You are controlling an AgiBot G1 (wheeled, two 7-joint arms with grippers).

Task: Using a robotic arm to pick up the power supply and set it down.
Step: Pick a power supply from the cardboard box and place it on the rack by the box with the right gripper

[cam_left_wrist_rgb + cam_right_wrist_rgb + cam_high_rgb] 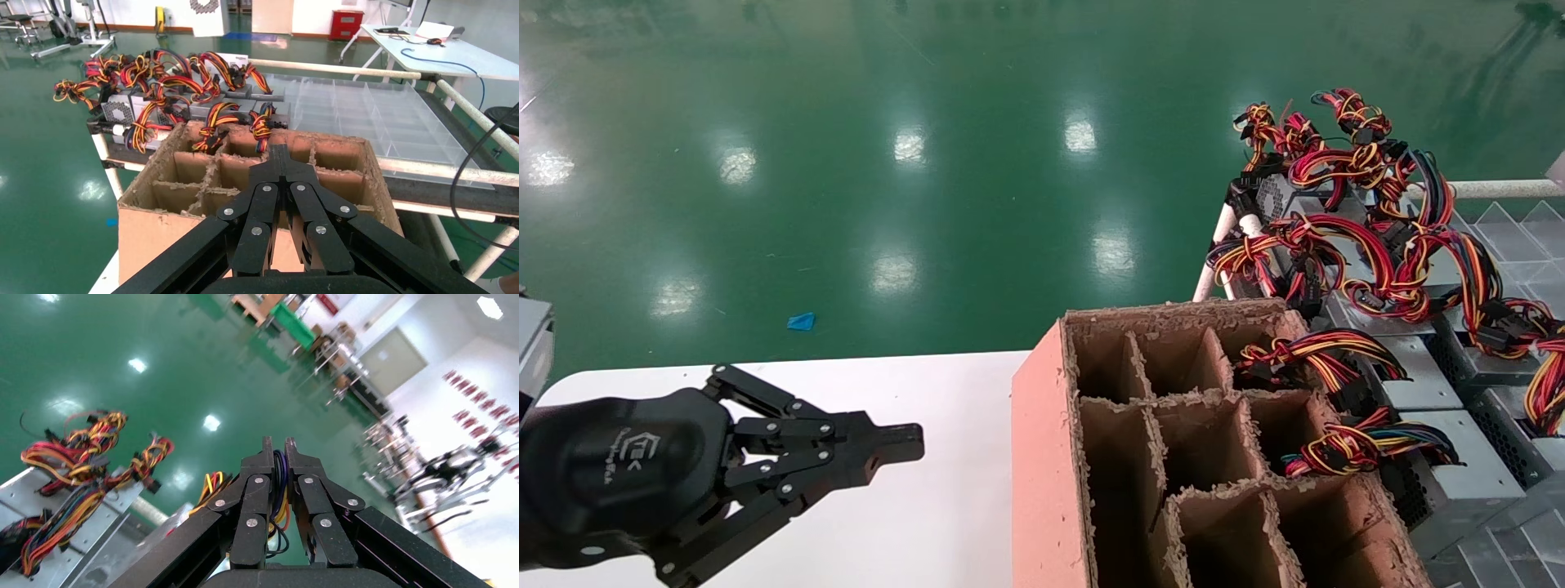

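My right gripper (276, 444) is shut on a thin bundle of purple, yellow, orange and black wires (279, 478) belonging to a power supply. That unit's body is mostly hidden under the fingers, and the gripper hangs above the green floor. This arm is out of the head view. Several silver-grey power supplies (1459, 482) with red and yellow wire bundles (1369, 237) lie on the rack at the right. My left gripper (911, 445) is shut and empty. It hovers over the white table (928, 523), pointing at the cardboard box (153, 226).
A pink-brown cardboard box (1042, 474) with ragged dividers stands between the table and the rack. Wire bundles (1303, 351) droop into its far right cells. Clear plastic trays (379, 116) cover the rack beyond. A blue scrap (801, 321) lies on the green floor.
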